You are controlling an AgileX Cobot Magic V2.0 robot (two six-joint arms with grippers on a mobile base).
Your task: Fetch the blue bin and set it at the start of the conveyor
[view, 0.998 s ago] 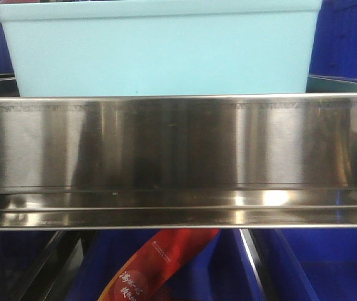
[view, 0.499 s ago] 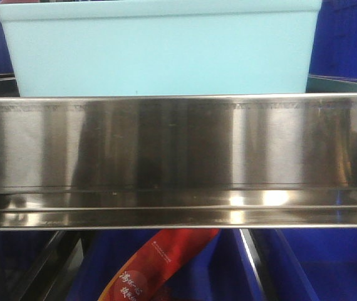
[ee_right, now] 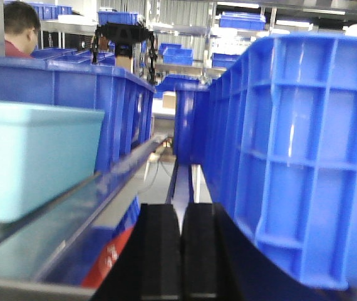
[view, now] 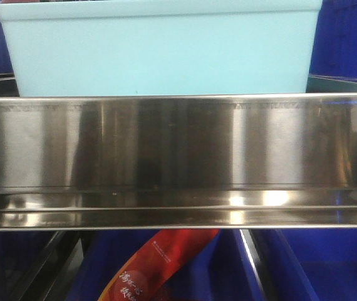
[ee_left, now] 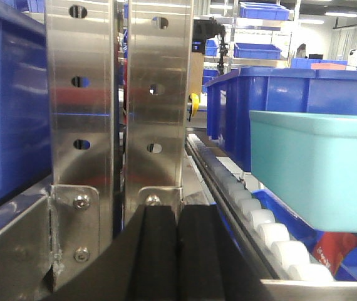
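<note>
The blue bin (view: pixel 160 53) stands on the shelf just behind a steel rail, filling the top of the front view. In the left wrist view the blue bin (ee_left: pixel 319 166) hangs at the right, over a roller track. My left gripper (ee_left: pixel 177 216) is shut with nothing between its black fingers, low and to the bin's left, apart from it. In the right wrist view the blue bin (ee_right: pixel 34 157) is at the left. My right gripper (ee_right: pixel 180 213) is shut and empty, to the bin's right and not touching it. The conveyor start is out of view.
A shiny steel shelf rail (view: pixel 178 157) spans the front view, with a red packet (view: pixel 160 263) below it. Steel uprights (ee_left: pixel 84 94) stand close ahead of the left gripper, beside white rollers (ee_left: pixel 260 219). A dark blue crate (ee_right: pixel 297 150) crowds the right gripper's right side. A person (ee_right: pixel 19 28) is far behind.
</note>
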